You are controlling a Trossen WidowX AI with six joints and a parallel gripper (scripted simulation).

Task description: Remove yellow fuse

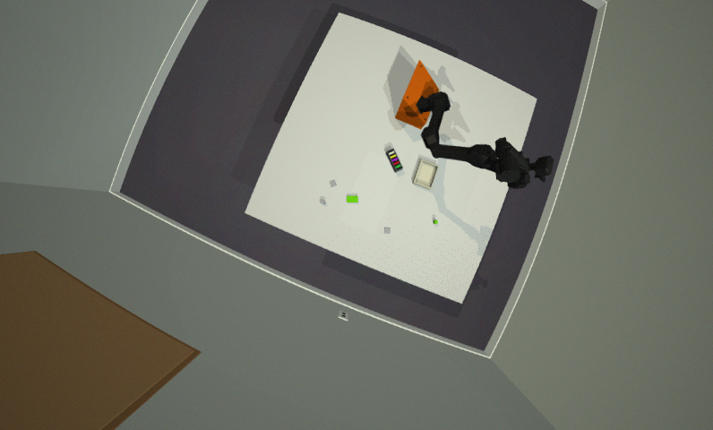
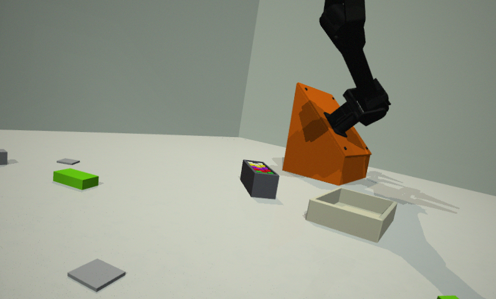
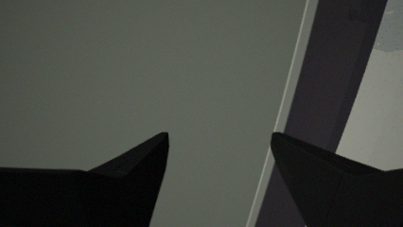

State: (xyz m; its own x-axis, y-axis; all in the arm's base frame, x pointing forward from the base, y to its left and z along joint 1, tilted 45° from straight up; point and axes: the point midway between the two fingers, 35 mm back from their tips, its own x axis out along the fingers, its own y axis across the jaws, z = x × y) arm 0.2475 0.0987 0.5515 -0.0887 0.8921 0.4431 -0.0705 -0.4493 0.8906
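Note:
The dark fuse block (image 1: 393, 166) (image 2: 260, 183) stands near the middle of the white table and holds several coloured fuses in a row. The yellow fuse (image 1: 391, 155) (image 2: 257, 166) sits in it near the far end, next to a white one. The beige tray (image 1: 416, 173) (image 2: 347, 218) stands just right of the block and is empty. My gripper (image 1: 420, 103) (image 2: 336, 126) (image 3: 220, 139) is open with nothing between the fingers. It hangs in the air by the table's right edge, well to the right of and above the block and tray.
An orange wedge (image 1: 416, 88) (image 2: 317, 159) stands behind the block and tray. A green block (image 1: 352, 198) (image 2: 75, 178), a grey cube (image 2: 0, 156) and grey flat plates (image 2: 96, 274) (image 2: 68, 161) lie to the left. A small green piece (image 1: 434, 221) lies at the front right.

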